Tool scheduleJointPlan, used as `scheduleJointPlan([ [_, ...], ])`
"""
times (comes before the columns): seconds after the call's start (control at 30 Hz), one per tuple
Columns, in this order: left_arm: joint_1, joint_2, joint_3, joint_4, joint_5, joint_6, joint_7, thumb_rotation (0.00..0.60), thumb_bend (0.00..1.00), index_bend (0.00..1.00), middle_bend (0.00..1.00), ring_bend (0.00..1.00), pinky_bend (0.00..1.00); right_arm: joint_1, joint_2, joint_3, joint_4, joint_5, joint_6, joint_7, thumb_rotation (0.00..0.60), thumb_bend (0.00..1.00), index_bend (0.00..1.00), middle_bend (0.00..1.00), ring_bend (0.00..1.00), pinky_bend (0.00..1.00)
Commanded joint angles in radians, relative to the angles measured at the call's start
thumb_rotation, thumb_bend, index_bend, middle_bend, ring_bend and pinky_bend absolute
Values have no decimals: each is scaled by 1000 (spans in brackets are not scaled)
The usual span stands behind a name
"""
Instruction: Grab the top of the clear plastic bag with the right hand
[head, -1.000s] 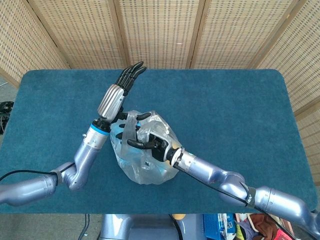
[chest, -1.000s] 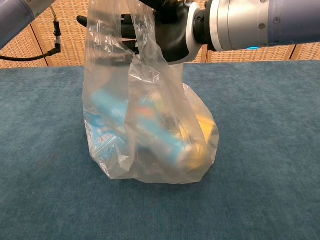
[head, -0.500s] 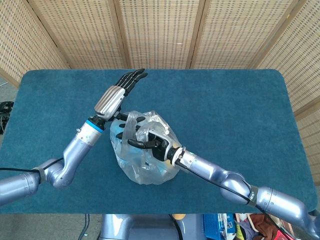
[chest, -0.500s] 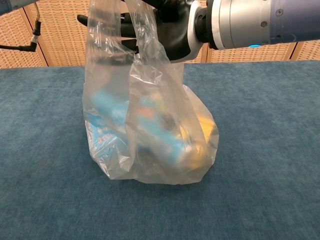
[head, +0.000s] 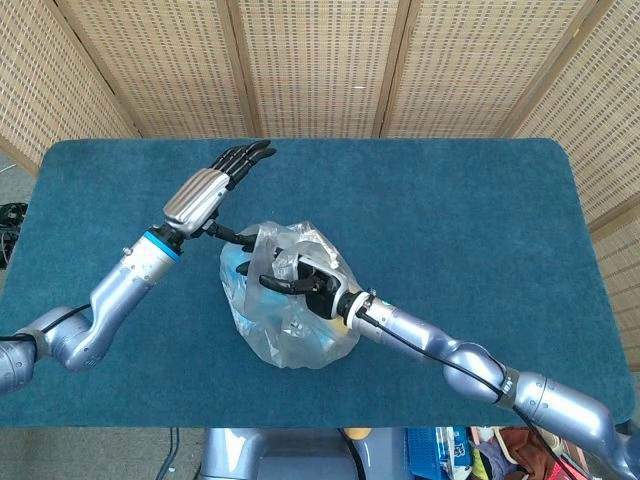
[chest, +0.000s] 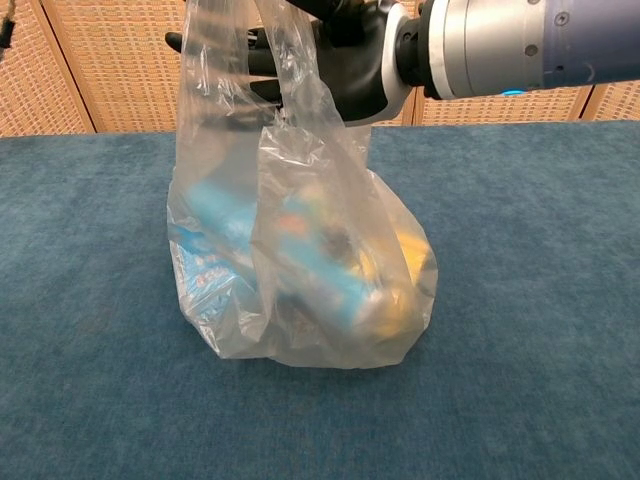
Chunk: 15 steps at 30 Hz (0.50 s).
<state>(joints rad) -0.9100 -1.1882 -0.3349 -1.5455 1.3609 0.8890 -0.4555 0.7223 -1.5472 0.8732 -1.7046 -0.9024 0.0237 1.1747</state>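
The clear plastic bag (head: 288, 305) sits a little left of centre in the head view, on the blue cloth of the table (head: 470, 200), and in the chest view it fills the middle of the frame, its bottom resting on the cloth and its neck drawn up toward the top edge. That upright stance looks to come from the right hand (chest: 340, 60), which enters from the upper right of the chest view and has its dark fingers (chest: 262, 58) folded into the gathered plastic at the bag's top; I would say it is gripping the bag there, since the film bunches and creases right where the fingers meet it. Through the plastic show light blue packaging on the left and something yellow low on the right, too blurred by the film to name. Their weight seems to hold the bag's bottom flat on the table while the neck is pulled taut. The left hand (head: 205, 190) is in the upper left of the head view, fingers straight and held together, holding nothing and with its thumb reaching to the bag's top. Behind the table stand woven cane screens (head: 320, 60). By my reading the grab is made or very nearly so.
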Motion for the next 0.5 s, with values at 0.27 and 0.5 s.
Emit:
scheduleJointPlan([
  [0.27, 19, 133, 41, -35, 57, -65, -114, 600, 0, 0, 0, 0, 0, -9, -9, 7, 20, 68, -11, -74, 600, 425, 191, 332, 180, 113],
  [0.5, 48, 186, 55, -10, 98, -25, -175, 600, 0, 0, 0, 0, 0, -10, -9, 16, 24, 117, -15, -119, 600, 439, 193, 332, 179, 113],
])
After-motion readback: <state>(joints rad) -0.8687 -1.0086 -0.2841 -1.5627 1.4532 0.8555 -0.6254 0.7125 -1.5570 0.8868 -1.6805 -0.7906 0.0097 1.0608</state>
